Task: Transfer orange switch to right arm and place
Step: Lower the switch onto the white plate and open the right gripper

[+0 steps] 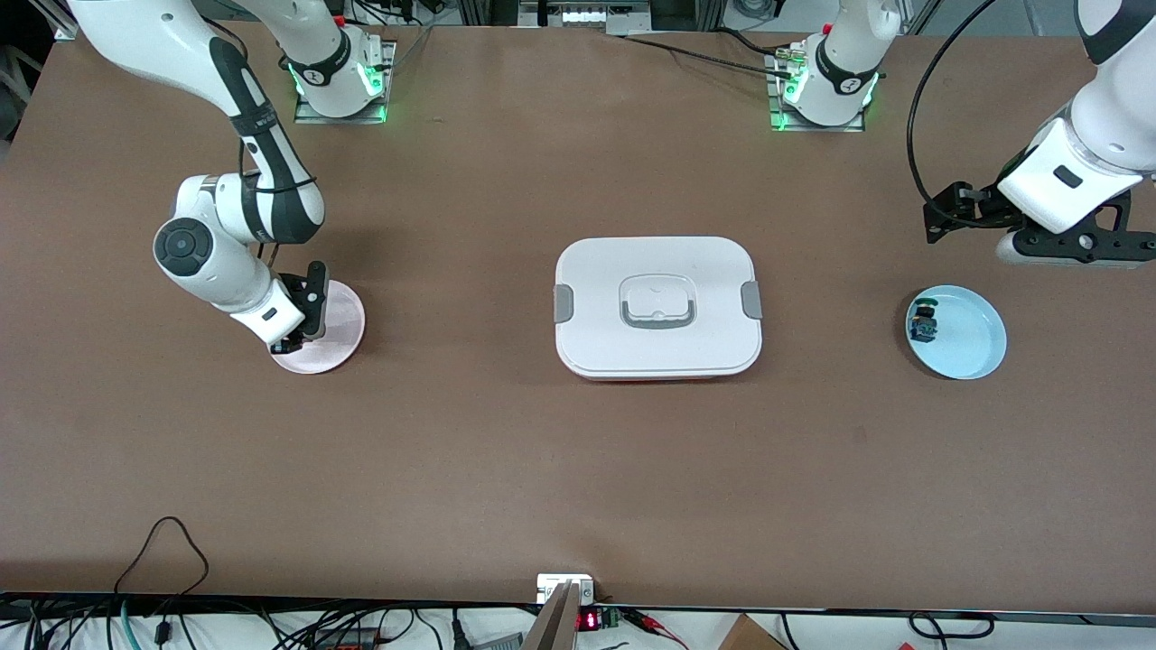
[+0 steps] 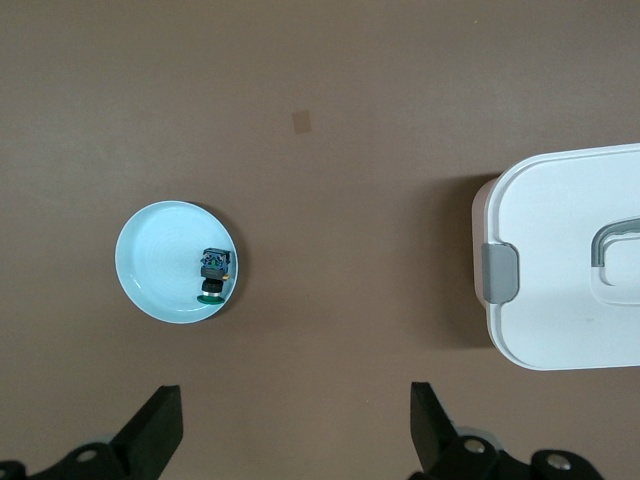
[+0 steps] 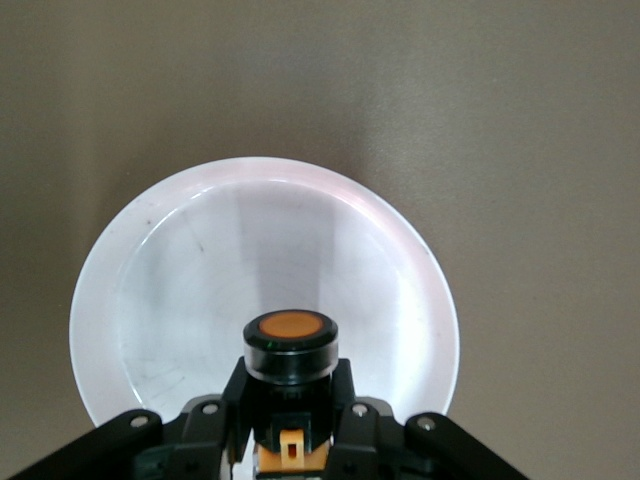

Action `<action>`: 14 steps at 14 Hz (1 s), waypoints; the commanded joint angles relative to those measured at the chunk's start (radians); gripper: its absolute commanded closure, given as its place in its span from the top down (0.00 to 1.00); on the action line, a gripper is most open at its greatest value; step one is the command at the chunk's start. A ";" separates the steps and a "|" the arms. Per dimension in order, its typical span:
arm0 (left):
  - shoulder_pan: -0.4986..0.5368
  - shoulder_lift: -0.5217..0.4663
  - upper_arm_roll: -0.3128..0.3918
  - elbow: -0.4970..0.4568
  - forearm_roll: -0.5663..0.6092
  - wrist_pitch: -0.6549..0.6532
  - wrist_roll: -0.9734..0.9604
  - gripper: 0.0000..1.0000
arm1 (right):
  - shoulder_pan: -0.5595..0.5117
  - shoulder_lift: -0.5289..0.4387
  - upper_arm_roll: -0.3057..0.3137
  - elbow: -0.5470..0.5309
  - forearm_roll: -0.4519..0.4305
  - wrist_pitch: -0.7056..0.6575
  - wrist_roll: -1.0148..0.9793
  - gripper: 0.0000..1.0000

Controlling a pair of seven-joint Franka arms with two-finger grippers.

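Right claw (image 1: 291, 344) is clamped tight on the orange switch (image 3: 288, 345), holding it just over the pink plate (image 1: 339, 334). Left claw (image 1: 1070, 244) hangs wide open with nothing in it, above the surface (image 1: 578, 469) near the blue plate (image 1: 971, 348).

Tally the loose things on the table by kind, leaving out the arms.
Plates: 2, the pink plate and the blue plate
Switches: 2, the orange switch in the right gripper, the green-capped switch on the blue plate
Lidded boxes: 1, the white box
Total: 5
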 commanded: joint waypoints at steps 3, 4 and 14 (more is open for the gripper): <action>-0.003 0.017 0.005 0.032 -0.068 -0.024 -0.012 1.00 | 0.008 -0.020 0.003 -0.067 -0.017 0.072 -0.019 0.00; -0.002 0.019 0.006 0.032 -0.065 -0.023 -0.006 1.00 | 0.008 -0.020 0.003 -0.070 -0.017 0.073 -0.019 0.00; -0.007 0.016 0.005 0.034 -0.077 -0.023 -0.009 1.00 | 0.014 -0.042 0.003 -0.075 -0.013 0.054 -0.005 1.00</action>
